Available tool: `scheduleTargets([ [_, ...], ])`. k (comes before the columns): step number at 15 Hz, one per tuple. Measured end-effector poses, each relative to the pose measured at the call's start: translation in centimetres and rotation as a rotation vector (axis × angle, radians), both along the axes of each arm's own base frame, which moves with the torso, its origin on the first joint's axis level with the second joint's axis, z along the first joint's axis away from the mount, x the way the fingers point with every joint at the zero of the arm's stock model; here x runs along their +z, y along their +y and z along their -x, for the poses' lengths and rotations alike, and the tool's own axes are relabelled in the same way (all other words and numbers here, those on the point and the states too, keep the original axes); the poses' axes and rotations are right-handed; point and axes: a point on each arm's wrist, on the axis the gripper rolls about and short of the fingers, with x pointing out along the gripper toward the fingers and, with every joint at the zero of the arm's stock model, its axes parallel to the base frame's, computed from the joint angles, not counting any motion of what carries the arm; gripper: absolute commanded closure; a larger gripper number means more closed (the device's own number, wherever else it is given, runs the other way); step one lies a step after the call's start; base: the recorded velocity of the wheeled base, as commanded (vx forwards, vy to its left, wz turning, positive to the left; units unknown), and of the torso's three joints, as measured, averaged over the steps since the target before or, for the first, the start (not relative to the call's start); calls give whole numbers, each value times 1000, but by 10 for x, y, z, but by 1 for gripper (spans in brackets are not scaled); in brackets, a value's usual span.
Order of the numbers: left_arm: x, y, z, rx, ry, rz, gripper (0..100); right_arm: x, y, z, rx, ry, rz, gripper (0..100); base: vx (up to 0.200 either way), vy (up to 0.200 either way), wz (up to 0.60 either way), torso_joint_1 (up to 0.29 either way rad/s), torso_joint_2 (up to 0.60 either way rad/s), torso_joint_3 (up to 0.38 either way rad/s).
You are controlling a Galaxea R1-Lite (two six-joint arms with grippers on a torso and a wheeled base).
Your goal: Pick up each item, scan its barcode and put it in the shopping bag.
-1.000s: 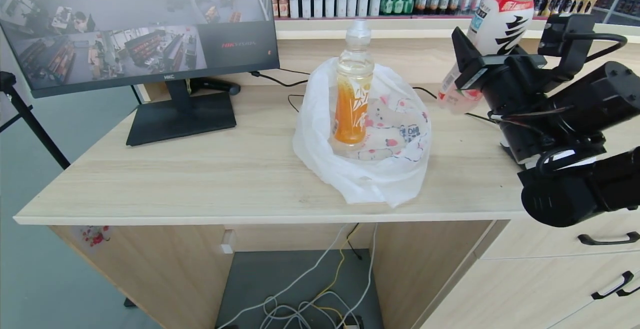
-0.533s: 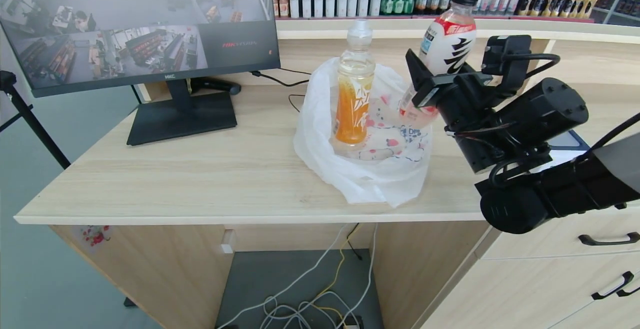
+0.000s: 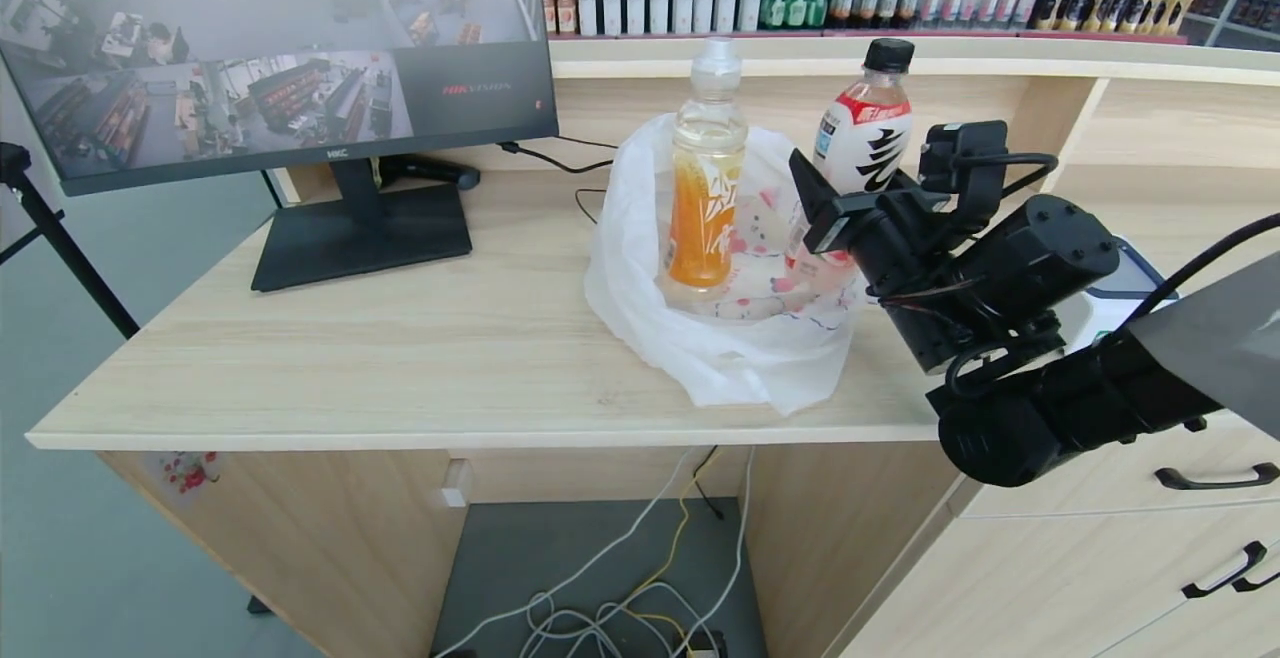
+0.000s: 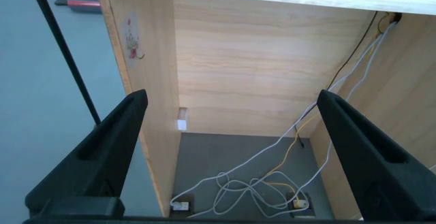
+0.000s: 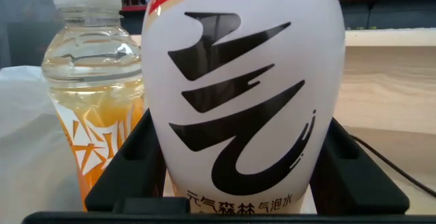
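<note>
While the left gripper (image 4: 231,105) hangs low facing the cabinet (image 4: 238,60), fingers apart, the orange bottle (image 3: 706,198) stands in the shopping bag (image 3: 700,358) on the tabletop (image 3: 400,338), and the white-label bottle (image 3: 862,133) is upright just beside it, base in the bag, right gripper (image 3: 848,208) fingers clamped on it. Lower straight, avoid bumping the orange bottle, release once seated.

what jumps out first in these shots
The right gripper clamps an upright white-labelled bottle, its base in the open mouth of the white shopping bag in the middle of the counter. An orange drink bottle already stands in that bag beside it. A big monitor showing camera feeds sits at the counter's left.
</note>
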Motion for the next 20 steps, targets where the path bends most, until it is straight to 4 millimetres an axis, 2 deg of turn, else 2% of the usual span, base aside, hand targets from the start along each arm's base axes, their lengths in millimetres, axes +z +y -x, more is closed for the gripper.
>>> scheduleTargets([
  [2,0,0,0,0,0,0,0,-3,3,-1,8,7,5,100,0,0,0,0,0,0],
  [5,0,0,0,0,0,0,0,2,4,-5,1,-20,-7,100,0,0,0,0,0,0],
  [20,0,0,0,0,0,-1,0,-26,10,-23,-10,27,21,100,0,0,0,0,0,0],
])
